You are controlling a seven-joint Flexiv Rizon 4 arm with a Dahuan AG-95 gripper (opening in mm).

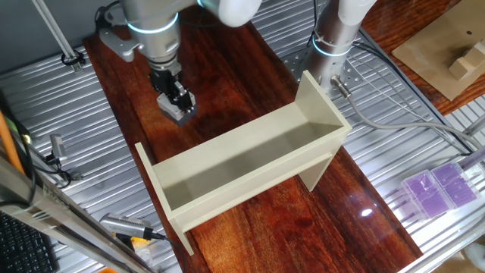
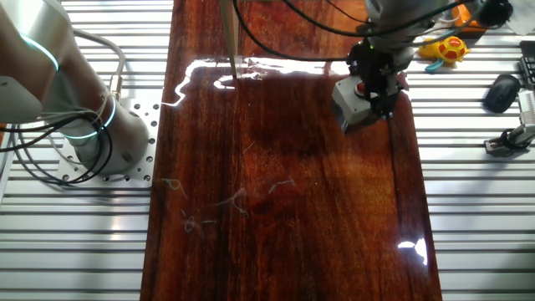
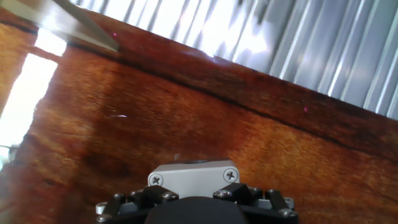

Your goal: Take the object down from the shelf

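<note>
1. Your gripper (image 2: 374,90) has its fingers closed on the box (image 2: 354,102). In the other fixed view the grey box sits between the dark fingers with its red button (image 2: 361,85) showing on the upturned face.
2. The box looks tilted in the grasp. In the hand view its grey side with two screws (image 3: 193,180) sits right at the bottom edge, with bare wood beyond it.
3. The box is already off the shelf (image 1: 250,163). In one fixed view it hangs over the worktop (image 1: 227,68) towards the far left corner, well apart from the shelf's left end panel.
4. The shelf trough looks empty, so I judge you are in the carry-and-lower step with the lift-out done.
5. I cannot tell whether the box touches the wood yet.
6. Your next move calls for lowering gently, levelling the box so a flat face lands first, then opening the fingers and lifting clear.
</note>
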